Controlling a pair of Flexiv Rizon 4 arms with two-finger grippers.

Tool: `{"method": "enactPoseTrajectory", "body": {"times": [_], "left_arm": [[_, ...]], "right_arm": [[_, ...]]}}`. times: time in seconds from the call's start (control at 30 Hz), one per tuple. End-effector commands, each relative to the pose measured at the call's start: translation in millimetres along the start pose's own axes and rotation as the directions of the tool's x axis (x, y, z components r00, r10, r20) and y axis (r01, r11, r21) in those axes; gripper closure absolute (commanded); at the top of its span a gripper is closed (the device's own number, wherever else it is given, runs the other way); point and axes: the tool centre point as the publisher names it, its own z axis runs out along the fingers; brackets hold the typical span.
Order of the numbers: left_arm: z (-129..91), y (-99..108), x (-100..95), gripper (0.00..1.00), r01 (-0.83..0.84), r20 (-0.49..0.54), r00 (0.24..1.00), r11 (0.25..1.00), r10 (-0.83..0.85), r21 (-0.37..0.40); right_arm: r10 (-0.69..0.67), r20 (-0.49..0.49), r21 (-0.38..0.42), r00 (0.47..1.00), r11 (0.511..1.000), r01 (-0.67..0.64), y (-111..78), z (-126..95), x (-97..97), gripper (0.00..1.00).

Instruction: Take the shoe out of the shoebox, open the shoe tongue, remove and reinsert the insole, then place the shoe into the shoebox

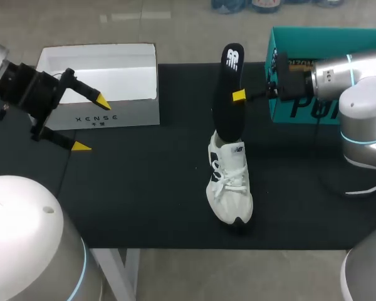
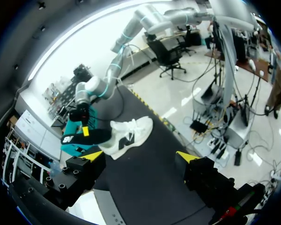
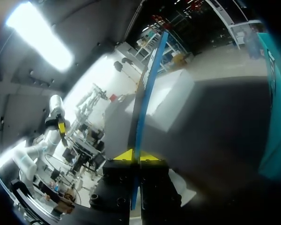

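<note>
A white sneaker (image 1: 229, 182) lies on the black mat, toe toward the front edge. A black insole (image 1: 229, 94) stands nearly upright, its lower end in the shoe's opening. My right gripper (image 1: 239, 95) is shut on the insole about halfway up; in the right wrist view the insole (image 3: 143, 93) runs edge-on between the yellow tips of that gripper (image 3: 136, 156). My left gripper (image 1: 91, 122) hangs open at the left, in front of the white shoebox (image 1: 106, 94). In the left wrist view the left gripper (image 2: 141, 155) holds nothing, with the sneaker (image 2: 129, 136) and insole (image 2: 82, 137) ahead of it.
A teal box (image 1: 301, 75) stands at the back right, behind my right arm. The black mat (image 1: 144, 188) covers the table to its front edge.
</note>
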Motion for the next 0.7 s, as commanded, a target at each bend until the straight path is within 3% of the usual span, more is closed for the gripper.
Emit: {"method": "enactPoseTrajectory", "body": {"times": [0.03, 0.43, 0.7], "left_arm": [[-0.7, -0.2, 0.0, 0.0, 0.001, -0.003, 1.0, 1.0, -0.001, -0.003], [-0.7, -0.2, 0.0, 0.0, 0.001, -0.003, 1.0, 1.0, -0.001, -0.003], [-0.7, -0.2, 0.0, 0.0, 0.001, -0.003, 1.0, 1.0, -0.001, -0.003]], "right_arm": [[-0.002, -0.004, -0.006, 1.0, 1.0, 0.002, -7.4, 5.1, -7.1, 1.0], [0.003, -0.009, -0.022, 1.0, 1.0, -0.003, -14.2, 13.1, -24.4, 1.0], [-0.013, -0.03, -0.021, 0.999, 1.0, 0.012, -31.0, 18.1, -19.8, 1.0]]}}
